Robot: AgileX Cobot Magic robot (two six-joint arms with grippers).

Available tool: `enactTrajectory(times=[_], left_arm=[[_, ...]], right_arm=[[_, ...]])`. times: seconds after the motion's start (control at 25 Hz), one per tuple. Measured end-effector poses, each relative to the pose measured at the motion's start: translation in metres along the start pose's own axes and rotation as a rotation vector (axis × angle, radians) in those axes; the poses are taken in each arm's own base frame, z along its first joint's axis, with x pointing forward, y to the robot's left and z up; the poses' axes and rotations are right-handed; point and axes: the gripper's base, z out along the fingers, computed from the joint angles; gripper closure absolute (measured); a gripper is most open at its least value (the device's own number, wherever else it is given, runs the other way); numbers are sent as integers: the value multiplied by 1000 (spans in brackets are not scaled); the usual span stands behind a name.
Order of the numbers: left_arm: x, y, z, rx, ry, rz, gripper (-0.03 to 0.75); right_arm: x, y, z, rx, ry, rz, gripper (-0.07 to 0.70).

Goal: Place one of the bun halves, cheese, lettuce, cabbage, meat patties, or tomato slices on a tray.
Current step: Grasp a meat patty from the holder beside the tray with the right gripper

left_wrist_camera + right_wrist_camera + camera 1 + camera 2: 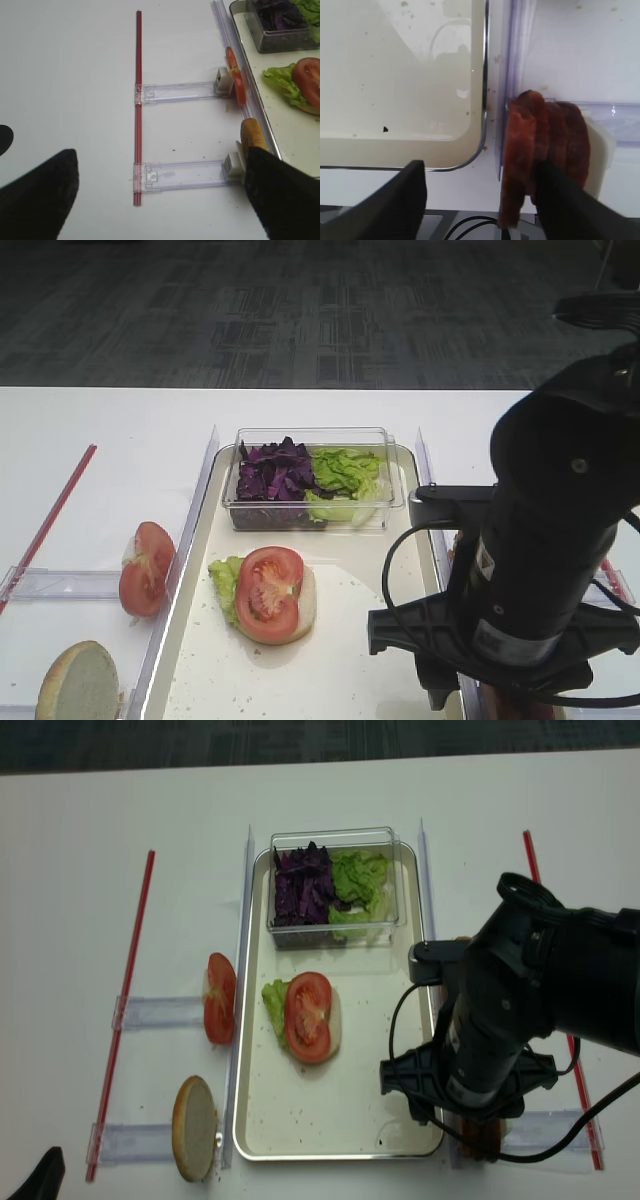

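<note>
Several meat patties [555, 140] stand on edge in a clear holder just right of the tray [395, 75]. My right gripper [480, 167] is open around the leftmost patty, which rests against the right finger [570, 205]; the left finger [395, 200] is well clear of it. On the tray [330, 660] a bun half carries lettuce and a tomato slice [270, 590]. One more tomato slice [147, 568] and another bun half [78, 680] stand left of the tray. My left gripper [160, 152] hangs open over the bare table. No cheese is in view.
A clear box at the tray's far end holds cabbage [275, 472] and lettuce [345, 475]. Red rods [125, 1010] and clear plastic holders [175, 92] lie on the white table. My right arm [540, 560] covers the tray's right rim.
</note>
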Motion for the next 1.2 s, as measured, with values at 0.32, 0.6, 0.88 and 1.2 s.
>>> enactTrajectory(times=[0.32,0.6,0.88,1.2], left_arm=[[0,0,0,0,0,0,97],[0,0,0,0,0,0,97],[0,0,0,0,0,0,97],[0,0,0,0,0,0,97]], right_arm=[[0,-1,1,9,3,-6,216],[0,-3,1,42,6,-8,309],[0,-3,1,45,3,-10,454],[0,-4,1,49,2,-13,519]])
